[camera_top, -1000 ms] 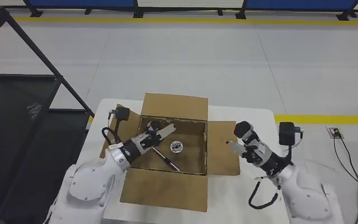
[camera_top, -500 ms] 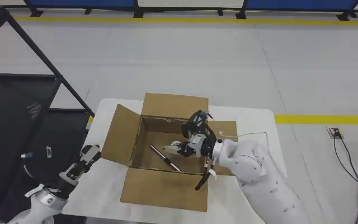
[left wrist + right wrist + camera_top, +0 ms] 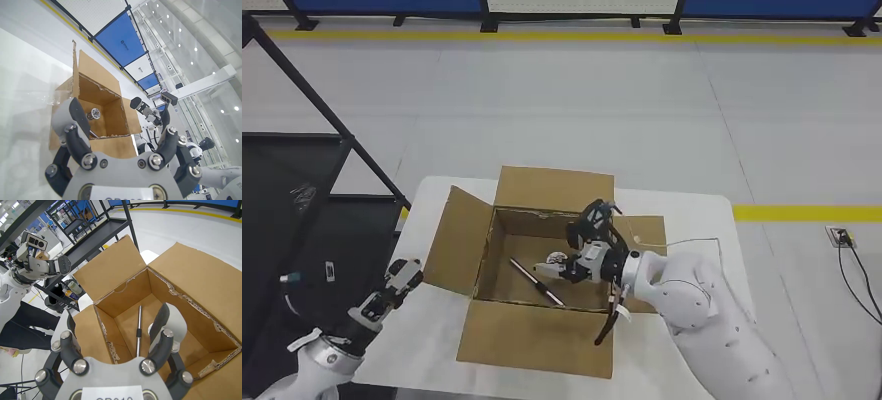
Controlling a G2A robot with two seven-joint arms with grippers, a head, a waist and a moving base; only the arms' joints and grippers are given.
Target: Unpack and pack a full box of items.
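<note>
At the centre of the top view I am holding the right gripper [image 3: 547,268], jaws released, above the metal rod [image 3: 537,281] lying on the floor of the box [image 3: 554,190], and I am fearing one finger touching first may be rolling it aside, while the left gripper [image 3: 402,274] is hanging released at lower left.

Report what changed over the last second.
The left claw pulled out of the box, back to the left edge of the table, open and empty. The right claw swung from beside the box into it, open, over the rod. Box and rod stayed put.
</note>
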